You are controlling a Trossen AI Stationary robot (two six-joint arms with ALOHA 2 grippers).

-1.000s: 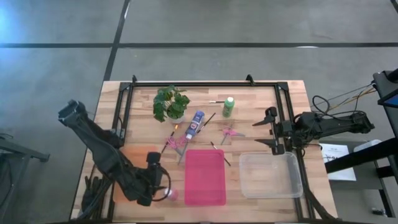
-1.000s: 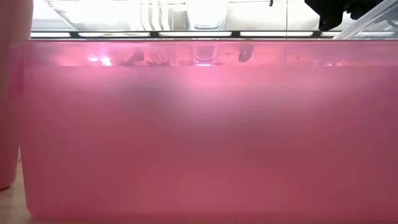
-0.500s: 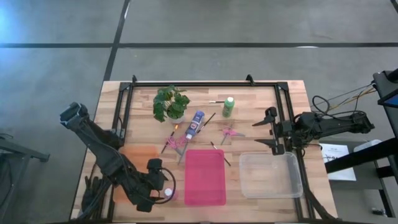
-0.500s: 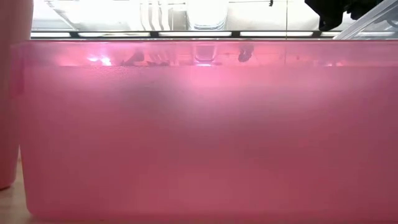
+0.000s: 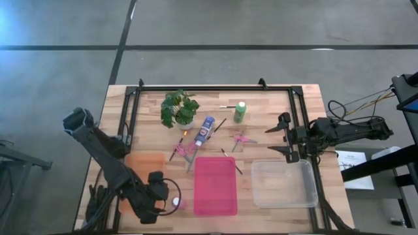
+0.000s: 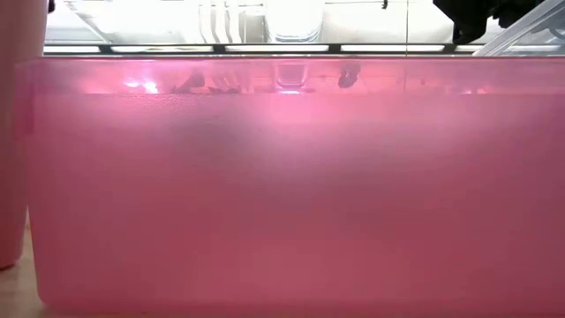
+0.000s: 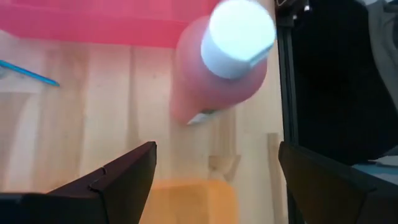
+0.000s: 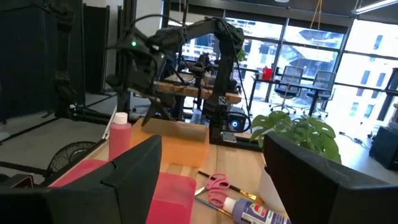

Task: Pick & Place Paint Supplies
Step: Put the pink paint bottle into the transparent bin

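We are holding our left gripper (image 7: 211, 177) spread, the upright pink-red paint bottle (image 7: 217, 68) standing free just ahead, beside the pink bin (image 5: 215, 186).

A translucent pink bin (image 6: 291, 185) fills nearly the whole frame, resting on the wooden bench (image 6: 13, 291). A dark arm part (image 6: 477, 16) shows at the upper right.

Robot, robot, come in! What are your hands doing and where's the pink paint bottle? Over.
Left gripper open, beside pink paint bottle, not holding it. Bottle upright on the table next to pink bin. Right gripper open, waiting at right edge. Nothing blocking.
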